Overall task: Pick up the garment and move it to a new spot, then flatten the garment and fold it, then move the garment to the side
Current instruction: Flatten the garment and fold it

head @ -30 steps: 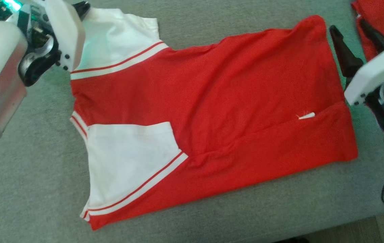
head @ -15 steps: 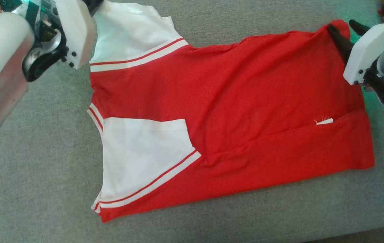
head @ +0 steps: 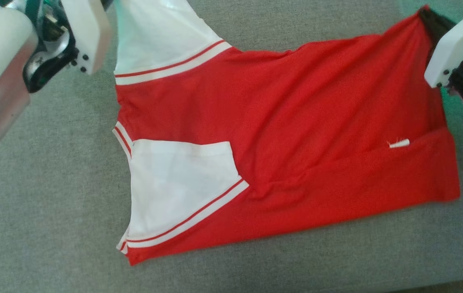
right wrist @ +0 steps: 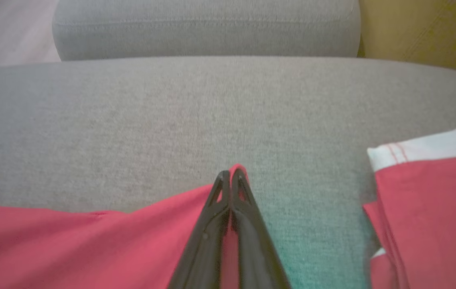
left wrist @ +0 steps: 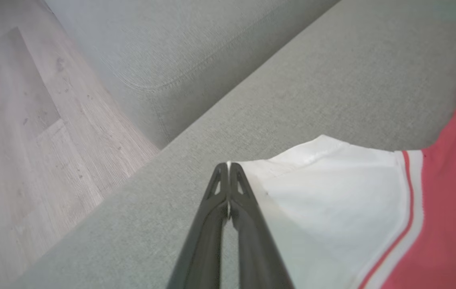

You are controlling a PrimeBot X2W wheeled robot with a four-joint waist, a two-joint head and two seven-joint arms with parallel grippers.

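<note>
Red garment [head: 296, 114], left hand [left wrist: 228, 165] clamping sleeve [left wrist: 324, 192], right hand [right wrist: 231, 173] seemingly clamping corner [head: 412, 28], blurred

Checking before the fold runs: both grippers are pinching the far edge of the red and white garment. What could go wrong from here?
1. The left gripper holds only the very edge of the white sleeve, and the right gripper only the red corner tip. Either could slip out under tension.
2. The second garment lies close beside the right gripper and could get dragged.

Garment's white sleeve [head: 154, 28], top beyond the head view's edge
</note>
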